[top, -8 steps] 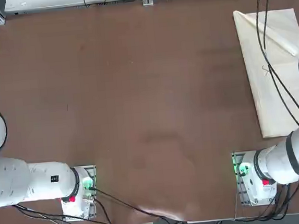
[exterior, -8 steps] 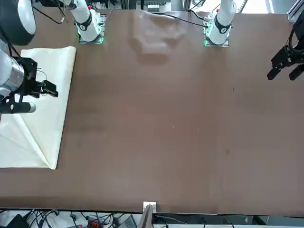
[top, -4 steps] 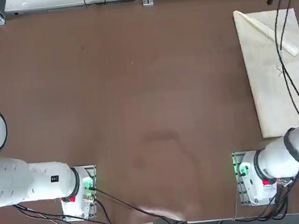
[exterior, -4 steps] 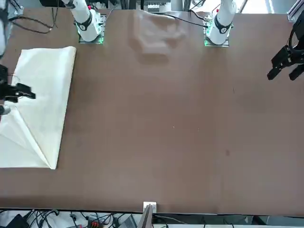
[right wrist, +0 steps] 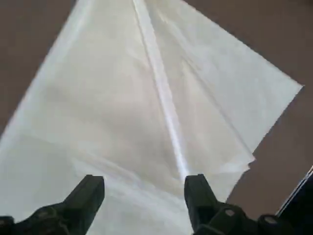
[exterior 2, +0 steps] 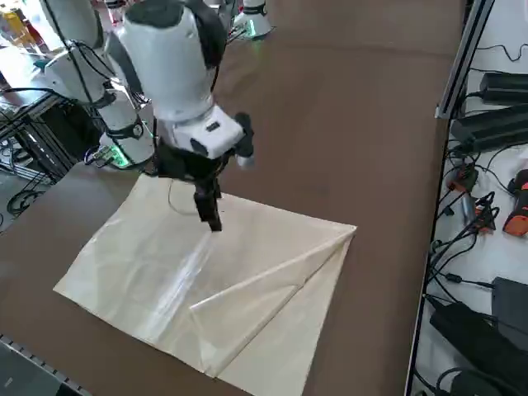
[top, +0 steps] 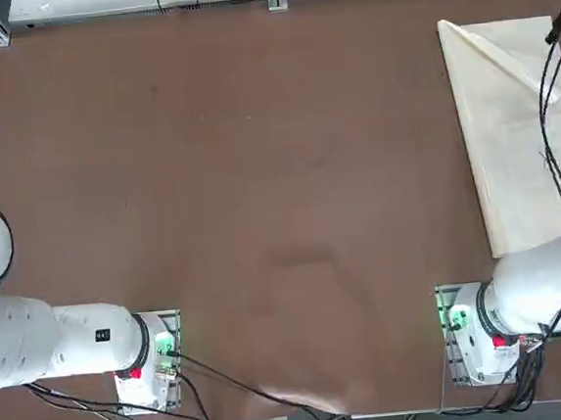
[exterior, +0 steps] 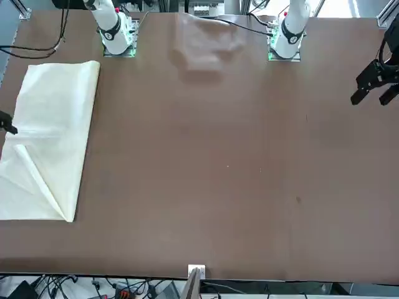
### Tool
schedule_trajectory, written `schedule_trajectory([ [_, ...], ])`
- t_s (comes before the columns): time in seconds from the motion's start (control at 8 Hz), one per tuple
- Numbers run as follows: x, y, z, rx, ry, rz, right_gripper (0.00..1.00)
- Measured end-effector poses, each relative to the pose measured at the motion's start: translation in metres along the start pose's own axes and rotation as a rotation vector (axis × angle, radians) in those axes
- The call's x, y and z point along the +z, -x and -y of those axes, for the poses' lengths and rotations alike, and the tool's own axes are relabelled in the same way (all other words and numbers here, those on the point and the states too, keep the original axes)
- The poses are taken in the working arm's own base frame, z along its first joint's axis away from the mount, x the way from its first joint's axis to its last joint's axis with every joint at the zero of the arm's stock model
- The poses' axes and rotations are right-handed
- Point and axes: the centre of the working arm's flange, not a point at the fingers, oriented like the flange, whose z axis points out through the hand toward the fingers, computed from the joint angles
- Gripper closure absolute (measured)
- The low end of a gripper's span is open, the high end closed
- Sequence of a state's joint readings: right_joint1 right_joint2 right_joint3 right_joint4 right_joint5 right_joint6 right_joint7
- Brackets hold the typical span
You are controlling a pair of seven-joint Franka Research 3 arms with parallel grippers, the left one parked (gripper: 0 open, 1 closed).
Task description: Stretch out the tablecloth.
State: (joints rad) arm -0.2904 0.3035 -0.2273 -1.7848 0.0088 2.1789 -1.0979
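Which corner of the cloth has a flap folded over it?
The tablecloth's far left corner, seen from overhead: a diagonal fold crosses it there. The right gripper hovers open above the cloth.

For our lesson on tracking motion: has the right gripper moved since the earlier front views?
Yes: the right gripper shifted toward the front view's left edge, against the tablecloth.

Brown tabletop (top: pixel 258 173), broad open expanse: lay bare from the cloth's inner long edge across to the parked arm's side. Tablecloth (top: pixel 511 150), folded, low: occupied the right side. Right gripper (exterior 2: pixel 209 206), fingers apart: stood above the cloth. Black cables (top: pixel 552 137), looped: hung over the cloth, obstructing overhead passage there.
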Motion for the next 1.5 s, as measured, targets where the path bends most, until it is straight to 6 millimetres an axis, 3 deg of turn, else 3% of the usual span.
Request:
schedule_trajectory([
  [0.38,0.079,0.04,-0.013,-0.222,0.105,-0.019,0.0],
  [0.75,0.135,0.063,-0.022,-0.323,0.121,-0.062,0.0],
  [1.12,0.168,0.076,-0.023,-0.345,0.122,-0.052,0.0],
  [1.5,0.173,0.093,-0.032,-0.358,0.161,-0.041,0.0],
])
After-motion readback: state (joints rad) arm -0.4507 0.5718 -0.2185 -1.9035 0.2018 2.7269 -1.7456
